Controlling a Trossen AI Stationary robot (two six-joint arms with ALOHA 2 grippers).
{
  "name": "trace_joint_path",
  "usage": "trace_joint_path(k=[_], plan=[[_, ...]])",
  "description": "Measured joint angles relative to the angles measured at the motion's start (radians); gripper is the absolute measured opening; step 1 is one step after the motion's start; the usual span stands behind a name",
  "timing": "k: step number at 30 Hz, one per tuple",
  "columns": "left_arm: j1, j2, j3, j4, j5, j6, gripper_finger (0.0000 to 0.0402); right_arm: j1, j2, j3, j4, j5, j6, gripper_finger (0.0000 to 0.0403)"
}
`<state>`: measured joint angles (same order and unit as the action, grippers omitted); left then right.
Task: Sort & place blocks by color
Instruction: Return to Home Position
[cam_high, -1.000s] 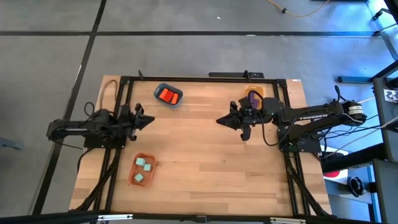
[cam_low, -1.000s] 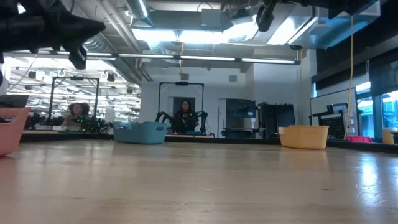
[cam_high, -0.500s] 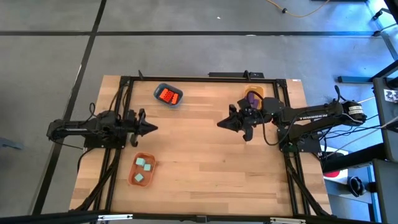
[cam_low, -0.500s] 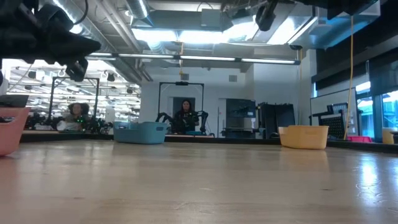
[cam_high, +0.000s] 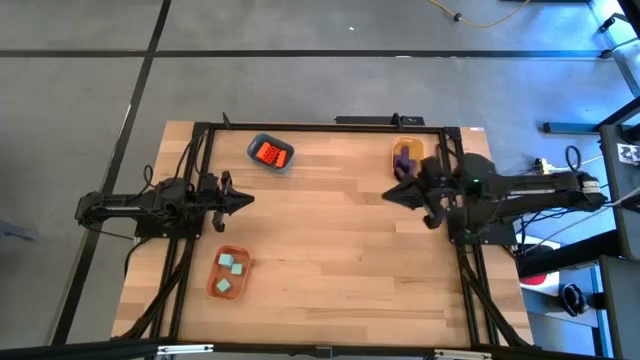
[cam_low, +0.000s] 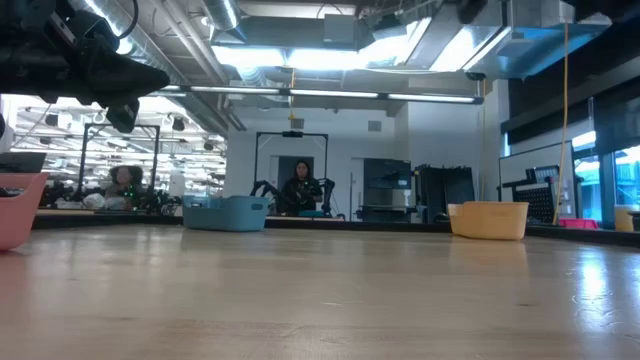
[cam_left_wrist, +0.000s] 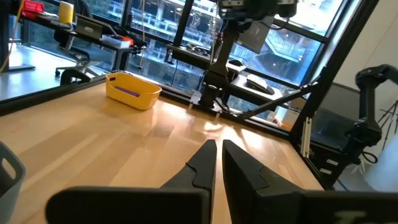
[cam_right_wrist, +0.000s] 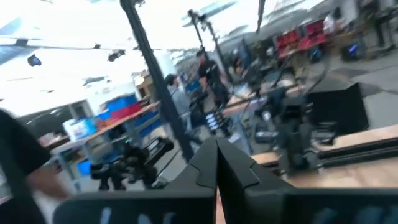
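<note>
1. Firstly, the left arm (cam_high: 140, 208) reaches in over the left edge of the table (cam_high: 330, 260). The left gripper (cam_high: 243, 200) hangs above the wood and points toward the table's middle. In the left wrist view its fingers (cam_left_wrist: 202, 165) are drawn in to a thin slit, with nothing between them.
2. Near that claw, toward the table's front edge, sits the orange bowl (cam_high: 211, 288). The teal-mint blocks (cam_high: 232, 263) lie inside it, apart from the claw and untouched by it.
3. On the other side of the left gripper, close to the back edge, stands the dark blue bowl (cam_high: 252, 148). The orange-red blocks (cam_high: 271, 154) are heaped in its middle, well clear of both claws.
4. Further right along the same back edge is the yellow bowl (cam_high: 412, 146), with the purple blocks (cam_high: 404, 161) lying in it.
5. Lastly, the right arm (cam_high: 520, 187) comes in from the right edge. The right gripper (cam_high: 389, 196) hovers near the yellow bowl, on its front side, and touches neither the bowl nor the purple blocks. The right wrist view shows its two fingers pressed together and holding nothing.
</note>
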<state>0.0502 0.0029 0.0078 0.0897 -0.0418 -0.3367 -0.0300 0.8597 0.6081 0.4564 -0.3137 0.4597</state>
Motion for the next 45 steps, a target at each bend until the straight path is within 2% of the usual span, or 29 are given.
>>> trace_joint_path(k=[3,8,11,15,19,22,25,29,34,38,45], plan=[[0.0,0.0,0.0,0.0,0.0,0.0,0.0023,-0.035,-0.102,-0.079,0.004,-0.016,-0.027,0.0001],[0.0,0.0,0.0,0.0,0.001,0.0,0.0028,-0.126,-0.257,-0.209,0.005,-0.193,0.025,0.0001],[0.0,0.0,0.0,0.0,0.002,0.0,0.0031,-0.173,-0.357,-0.293,0.0,-0.224,0.028,0.0001],[0.0,0.0,0.0,0.0,0.002,0.0,0.003,-0.187,-0.474,-0.381,-0.002,-0.155,0.06,0.0001],[0.0,0.0,0.0,0.0,0.002,0.0,0.0023,-0.127,-0.549,-0.452,-0.018,-0.041,0.085,0.0],[0.0,0.0,0.0,0.0,0.002,0.0,0.0018,-0.049,-0.568,-0.5,-0.019,0.08,0.08,0.0],[0.0,0.0,0.0,0.0,0.002,0.0,0.0013,0.026,-0.568,-0.55,-0.028,0.202,0.003,0.0],[0.0,0.0,0.0,0.0,0.002,0.0,0.0007,0.066,-0.57,-0.601,-0.088,0.327,-0.069,0.0],[0.0,0.001,0.0,0.0,0.002,0.0,0.0001,0.066,-0.611,-0.6,-0.283,0.344,-0.08,0.0],[0.0,0.001,0.0,0.0,0.002,0.0,0.0005,0.065,-0.685,-0.6,-0.434,0.306,-0.123,0.0],[0.0,0.001,0.0,0.0,0.002,0.0,0.002,0.065,-0.718,-0.598,-0.441,0.294,-0.225,0.0005]])
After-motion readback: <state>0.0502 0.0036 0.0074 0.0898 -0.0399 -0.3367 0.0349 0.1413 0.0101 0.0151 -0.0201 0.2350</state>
